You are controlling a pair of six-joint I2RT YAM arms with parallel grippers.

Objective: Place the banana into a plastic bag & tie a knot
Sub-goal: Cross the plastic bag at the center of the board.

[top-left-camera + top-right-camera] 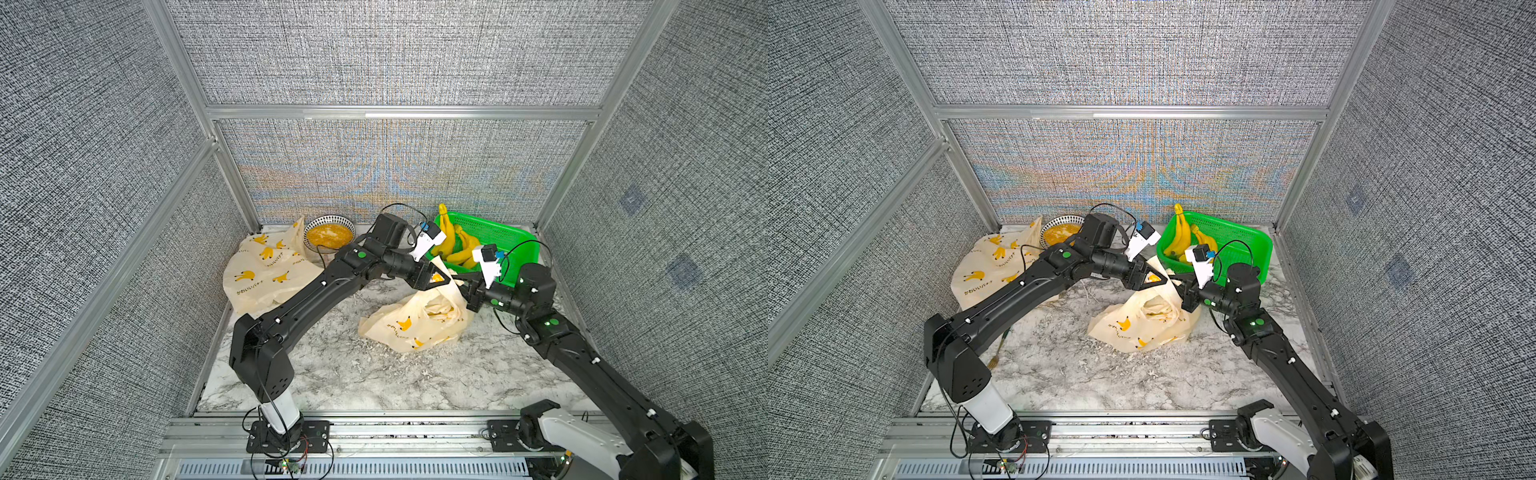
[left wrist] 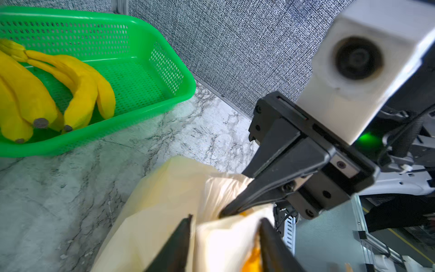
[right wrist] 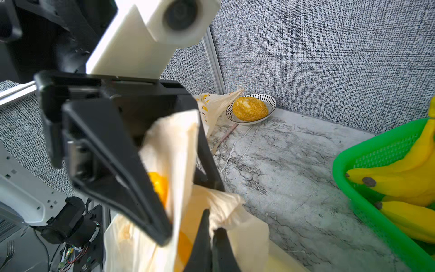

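Note:
A cream plastic bag (image 1: 411, 324) (image 1: 1142, 320) printed with bananas lies mid-table, its top pulled up between both grippers. My left gripper (image 1: 449, 281) (image 2: 226, 217) has a bunched strip of the bag (image 2: 164, 200) filling the gap between its fingers. My right gripper (image 1: 459, 284) (image 3: 213, 223) is shut, pinching a fold of the bag (image 3: 247, 235) right beside it. Yellow shows at the bag's mouth; I cannot tell if it is fruit or print. A bunch of bananas (image 1: 457, 245) (image 2: 77, 89) lies in the green basket (image 1: 511, 241) (image 2: 153, 58) just behind the grippers.
A second banana-print bag (image 1: 266, 270) lies at the back left. Next to it stands a patterned bowl (image 1: 329, 235) (image 3: 250, 108) of yellow food. A fork (image 1: 994, 359) lies near the left arm. Grey panel walls close the table on three sides.

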